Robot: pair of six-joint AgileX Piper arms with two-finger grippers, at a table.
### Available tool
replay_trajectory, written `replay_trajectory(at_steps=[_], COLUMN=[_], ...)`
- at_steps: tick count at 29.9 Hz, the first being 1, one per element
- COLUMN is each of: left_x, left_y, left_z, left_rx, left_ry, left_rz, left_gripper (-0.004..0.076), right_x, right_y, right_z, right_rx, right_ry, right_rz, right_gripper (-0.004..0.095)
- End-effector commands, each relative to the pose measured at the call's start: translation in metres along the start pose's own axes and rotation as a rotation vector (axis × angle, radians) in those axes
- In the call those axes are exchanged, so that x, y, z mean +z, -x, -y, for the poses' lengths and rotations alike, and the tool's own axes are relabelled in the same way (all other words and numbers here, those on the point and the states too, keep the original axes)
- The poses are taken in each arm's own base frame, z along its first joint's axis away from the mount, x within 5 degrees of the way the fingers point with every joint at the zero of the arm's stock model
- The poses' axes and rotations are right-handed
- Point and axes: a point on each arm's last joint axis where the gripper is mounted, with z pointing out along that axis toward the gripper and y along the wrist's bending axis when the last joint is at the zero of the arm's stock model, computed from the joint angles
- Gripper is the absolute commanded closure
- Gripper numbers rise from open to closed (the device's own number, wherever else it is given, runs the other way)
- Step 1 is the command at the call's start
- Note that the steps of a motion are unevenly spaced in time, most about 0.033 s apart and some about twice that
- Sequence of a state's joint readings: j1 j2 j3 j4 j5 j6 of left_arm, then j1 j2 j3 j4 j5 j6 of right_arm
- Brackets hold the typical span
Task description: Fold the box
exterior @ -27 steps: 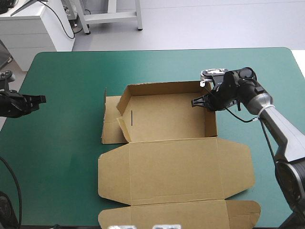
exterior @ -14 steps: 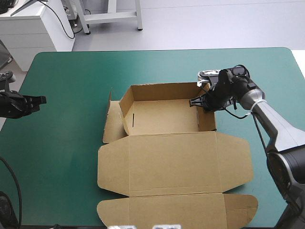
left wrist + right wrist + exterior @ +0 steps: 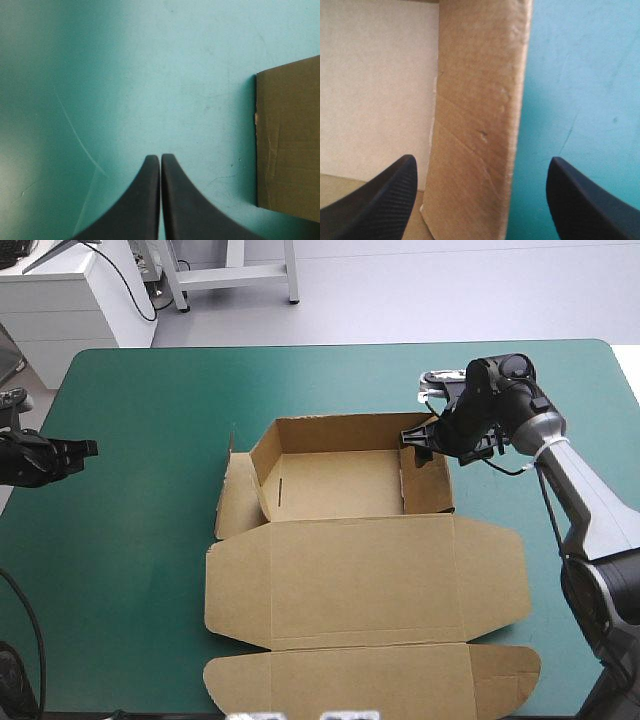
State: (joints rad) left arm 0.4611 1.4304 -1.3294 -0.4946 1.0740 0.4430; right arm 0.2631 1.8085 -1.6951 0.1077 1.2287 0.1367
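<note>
**Half-built brown box, right gripper astride its right wall**

The brown box [image 3: 340, 480] lies in the middle of the frame in the high view, on the teal-green cover [image 3: 150, 390]. Its upper half is a shallow tray with the back and right walls raised. The lid [image 3: 360, 580] spreads flat toward the bottom of the frame. The left side flap [image 3: 235, 498] leans outward, untucked. The right wall [image 3: 428, 485] stands upright.

The right gripper [image 3: 425, 440], right of centre, is at the far end of that wall with its black fingers wide apart. In the right wrist view the wall [image 3: 475, 125] rises between them, touching neither finger.

The left gripper [image 3: 78, 449] is at the frame's left edge, well apart from the box. Its fingers are pressed together into a point over bare cover.

Risks, as a judgement:
- Nothing braces the box, so a sideways push on the wall could slide the whole sheet instead of folding it.
- With nothing clamping the wall, it may spring back outward.
- The loose left flap could splay further.
</note>
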Motion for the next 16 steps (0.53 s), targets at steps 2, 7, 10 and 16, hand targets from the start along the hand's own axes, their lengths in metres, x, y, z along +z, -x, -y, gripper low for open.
replay_trajectory(at_steps=[2,7,10,16], left_x=[-0.016,-0.016,-0.016,-0.016], left_y=[0.007,0.008,0.007,0.007], left_z=[0.010,0.010,0.010,0.011], left_rx=[-0.001,-0.003,-0.003,-0.006], left_ry=[-0.028,-0.031,-0.033,-0.038], left_rz=[0.090,0.092,0.088,0.090], left_gripper=[0.0731,0.0731,0.0731,0.0731], right_x=[-0.008,0.010,0.016,0.030], right_y=[-0.007,-0.005,-0.003,-0.003], right_z=[-0.002,0.001,0.002,0.003], right_rx=[0.014,0.021,0.023,0.027], right_ry=[0.033,0.014,0.014,0.008], right_rz=[0.012,-0.008,-0.012,-0.058], right_gripper=[0.0238,0.0239,0.0239,0.0239])
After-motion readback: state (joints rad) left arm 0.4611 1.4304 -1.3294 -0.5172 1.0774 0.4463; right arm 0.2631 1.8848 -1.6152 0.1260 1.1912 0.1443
